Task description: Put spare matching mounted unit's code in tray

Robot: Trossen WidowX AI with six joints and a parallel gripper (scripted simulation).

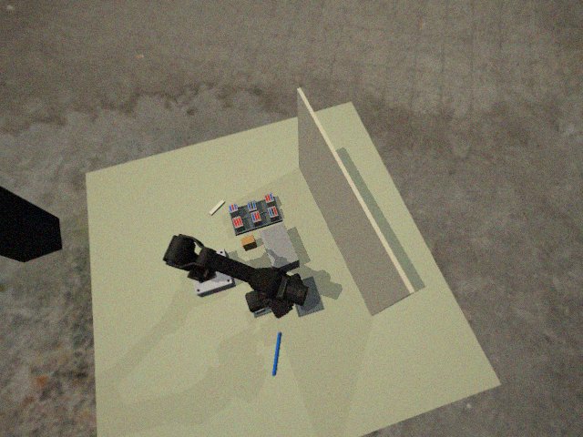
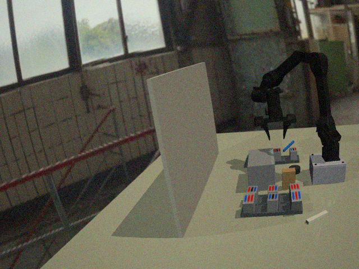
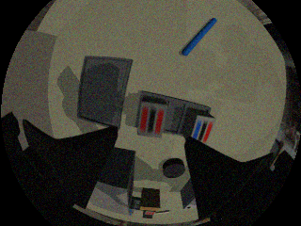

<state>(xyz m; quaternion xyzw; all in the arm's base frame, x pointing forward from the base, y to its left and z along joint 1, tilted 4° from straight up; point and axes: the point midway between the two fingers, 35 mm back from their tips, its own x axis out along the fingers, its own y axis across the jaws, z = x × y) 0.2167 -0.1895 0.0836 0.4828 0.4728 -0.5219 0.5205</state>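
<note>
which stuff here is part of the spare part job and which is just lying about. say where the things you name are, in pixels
For the job:
- striped spares [image 1: 255, 217] [image 2: 272, 199] [image 3: 151, 120]
- tray [image 1: 314, 300] [image 2: 245, 162] [image 3: 101, 94]
- grey box [image 1: 279, 239] [image 2: 261, 174] [image 3: 118, 169], likely the mounted unit

Apparently just lying about:
- blue rod [image 1: 276, 353] [image 2: 288, 145] [image 3: 199, 37]
- white stick [image 1: 217, 207] [image 2: 317, 217]
- orange block [image 1: 248, 242] [image 2: 288, 177] [image 3: 150, 200]
- black disc [image 2: 297, 169] [image 3: 173, 168]

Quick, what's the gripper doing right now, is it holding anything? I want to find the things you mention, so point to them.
Gripper [image 1: 281, 314] [image 2: 276, 139] [image 3: 152, 137]: open, fingers apart, holding nothing.
</note>
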